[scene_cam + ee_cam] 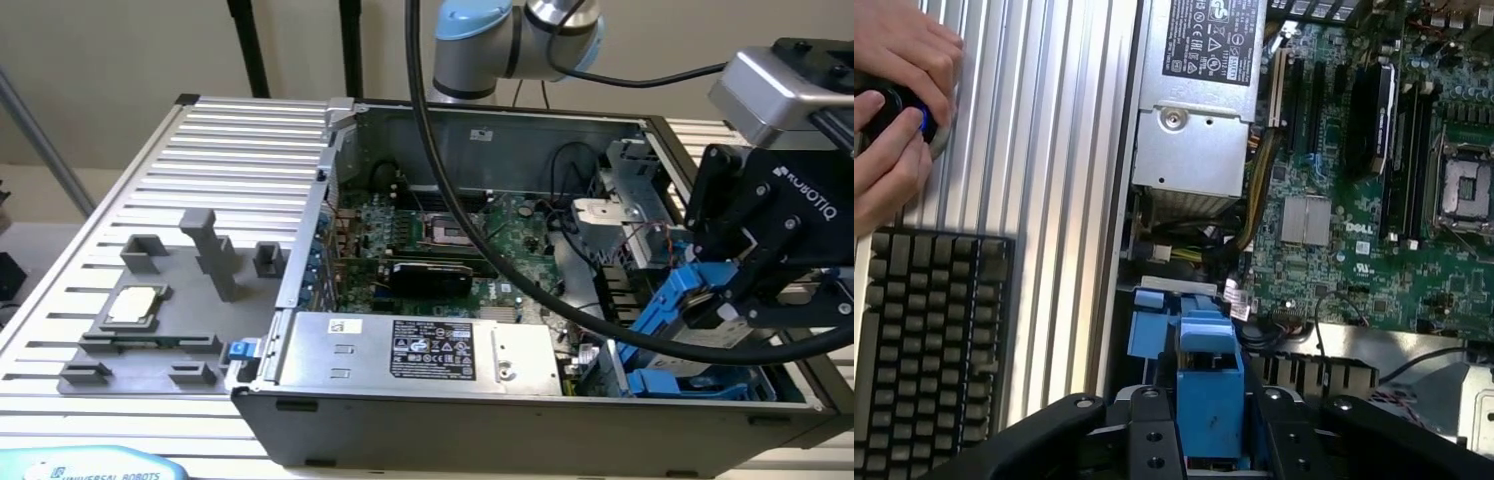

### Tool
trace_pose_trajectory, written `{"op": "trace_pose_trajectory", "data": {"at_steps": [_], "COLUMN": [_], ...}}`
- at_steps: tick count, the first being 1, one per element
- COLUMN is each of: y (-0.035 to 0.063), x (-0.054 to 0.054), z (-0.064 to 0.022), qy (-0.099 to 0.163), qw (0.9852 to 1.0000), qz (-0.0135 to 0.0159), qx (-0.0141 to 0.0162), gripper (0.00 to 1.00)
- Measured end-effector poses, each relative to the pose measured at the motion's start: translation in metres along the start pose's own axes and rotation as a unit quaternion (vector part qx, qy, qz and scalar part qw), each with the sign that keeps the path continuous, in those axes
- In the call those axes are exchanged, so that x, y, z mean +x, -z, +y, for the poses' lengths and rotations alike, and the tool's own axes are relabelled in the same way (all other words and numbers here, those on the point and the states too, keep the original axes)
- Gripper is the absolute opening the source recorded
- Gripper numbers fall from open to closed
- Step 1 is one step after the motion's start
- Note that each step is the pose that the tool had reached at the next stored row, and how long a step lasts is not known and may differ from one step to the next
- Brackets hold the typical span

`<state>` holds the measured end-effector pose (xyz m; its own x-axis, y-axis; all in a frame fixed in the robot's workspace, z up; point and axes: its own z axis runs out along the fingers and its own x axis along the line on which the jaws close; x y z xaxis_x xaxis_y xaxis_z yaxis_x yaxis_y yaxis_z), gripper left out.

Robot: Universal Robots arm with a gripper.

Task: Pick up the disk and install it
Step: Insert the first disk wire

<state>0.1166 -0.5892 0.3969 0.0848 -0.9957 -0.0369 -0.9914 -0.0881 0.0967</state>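
Closest thing first: the disk (pixel 1209 385) is between the pincer's part-open fingers, not gripped, and still sitting in the blue drive bay (pixel 694 385), in the corner of the case (pixel 534 430) on the exterior view's right.

My take on handling: it's a rigid metal brick, probably hefty for its size, and it won't like knocks. The blue plastic frame around it looks smooth and maybe a bit flexy, so it could slip or twist if held off-centre. I'd grab across the frame's two long sides, near the middle, and keep off the label face and the connector end.

The pincer's jaws are pulled in fairly narrow, one black finger on each side of the blue frame. It holds nothing that I can make out.

Further in, there's the big grey power supply box (pixel 427 350) with its label, then the green motherboard (pixel 454 235). Out past the case, on the slatted table (pixel 240 150), a small silver chip (pixel 134 305) sits in a grey fixture. The wrist view also catches a keyboard (pixel 924 340) and a person's hand (pixel 894 80) on a black knob.
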Motion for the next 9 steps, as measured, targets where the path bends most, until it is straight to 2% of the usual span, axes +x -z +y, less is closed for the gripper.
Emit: {"op": "trace_pose_trajectory", "data": {"at_steps": [2, 4, 6, 7, 9], "y": [-0.0007, -0.0024, -0.0014, -0.0012, -0.0007], "x": [0.0003, 0.0006, 0.0004, 0.0004, 0.0004], "z": [-0.0001, -0.0001, -0.0001, -0.0001, -0.0001], "qy": [0.000, 0.000, 0.000, 0.000, 0.000], "qw": [1.0000, 1.0000, 1.0000, 1.0000, 1.0000], "qz": [0.0001, -0.0013, -0.0003, -0.0002, -0.0002], "qx": [-0.0005, -0.0007, -0.0007, -0.0007, -0.0008], "gripper": [0.33, 0.34, 0.34, 0.40, 0.40]}}
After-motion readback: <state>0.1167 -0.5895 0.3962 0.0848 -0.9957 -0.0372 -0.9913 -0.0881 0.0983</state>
